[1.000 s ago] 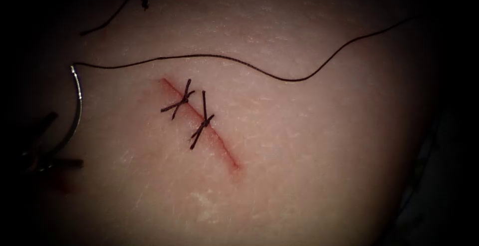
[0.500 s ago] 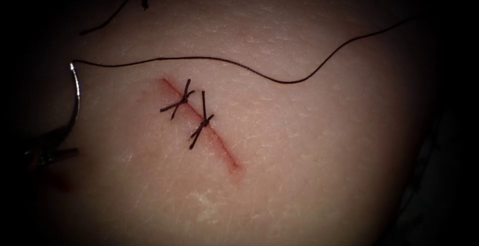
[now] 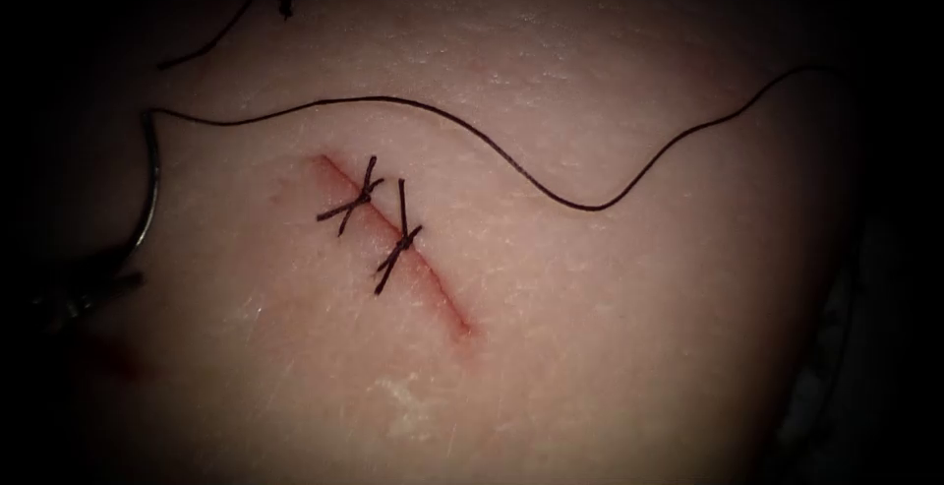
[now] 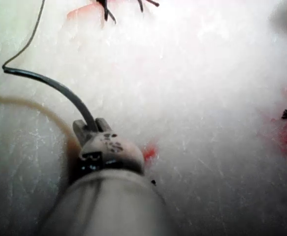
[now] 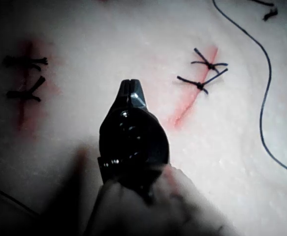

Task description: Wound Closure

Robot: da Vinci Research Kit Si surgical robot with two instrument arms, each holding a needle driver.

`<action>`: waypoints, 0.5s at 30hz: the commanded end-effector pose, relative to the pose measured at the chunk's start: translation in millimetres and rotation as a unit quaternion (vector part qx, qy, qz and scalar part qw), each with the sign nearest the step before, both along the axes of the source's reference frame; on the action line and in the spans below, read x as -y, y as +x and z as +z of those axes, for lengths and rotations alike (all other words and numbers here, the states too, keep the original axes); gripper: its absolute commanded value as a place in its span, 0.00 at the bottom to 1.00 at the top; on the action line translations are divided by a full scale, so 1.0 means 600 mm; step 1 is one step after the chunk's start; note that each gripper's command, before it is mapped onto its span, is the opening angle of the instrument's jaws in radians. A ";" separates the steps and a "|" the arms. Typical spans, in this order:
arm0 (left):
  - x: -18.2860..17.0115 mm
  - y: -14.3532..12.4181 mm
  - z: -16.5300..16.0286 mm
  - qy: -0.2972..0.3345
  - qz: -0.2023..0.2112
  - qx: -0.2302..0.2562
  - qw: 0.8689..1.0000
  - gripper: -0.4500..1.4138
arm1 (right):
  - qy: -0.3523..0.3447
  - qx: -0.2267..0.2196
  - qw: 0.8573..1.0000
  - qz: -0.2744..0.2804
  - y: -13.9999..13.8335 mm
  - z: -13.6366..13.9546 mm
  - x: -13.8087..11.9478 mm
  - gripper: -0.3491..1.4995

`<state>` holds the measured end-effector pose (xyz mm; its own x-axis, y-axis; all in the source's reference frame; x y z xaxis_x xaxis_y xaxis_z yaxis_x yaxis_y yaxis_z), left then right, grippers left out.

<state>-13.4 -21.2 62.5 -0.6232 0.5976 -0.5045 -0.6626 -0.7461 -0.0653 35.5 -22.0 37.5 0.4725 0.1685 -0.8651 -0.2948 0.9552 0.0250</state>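
L tool (image 4: 95, 129) clamps needle (image 4: 59, 88) nr its tip end, clear of tissue (image 3: 610, 328), L of cut (image 3: 393, 239), prob. to reposition; R tool (image 5: 131, 93) closed, empty.

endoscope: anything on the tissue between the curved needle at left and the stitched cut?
Bare pale tissue, nothing on it. The dark thread runs above that stretch from the curved steel needle, which the left tool holds. Two dark knotted stitches cross the red cut.
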 end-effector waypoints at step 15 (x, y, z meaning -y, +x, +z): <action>-0.0007 -0.0185 -0.0055 -0.124 0.016 0.004 0.992 0.00 | 0.198 -0.028 0.948 0.248 -0.0006 -0.0046 -0.0105 0.15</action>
<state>-24.6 -19.9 58.4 -0.6341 0.4279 -0.6441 -0.6404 -0.7574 0.1273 34.2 -15.5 34.2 0.2014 0.6820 -0.7031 -0.7024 0.6008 0.3816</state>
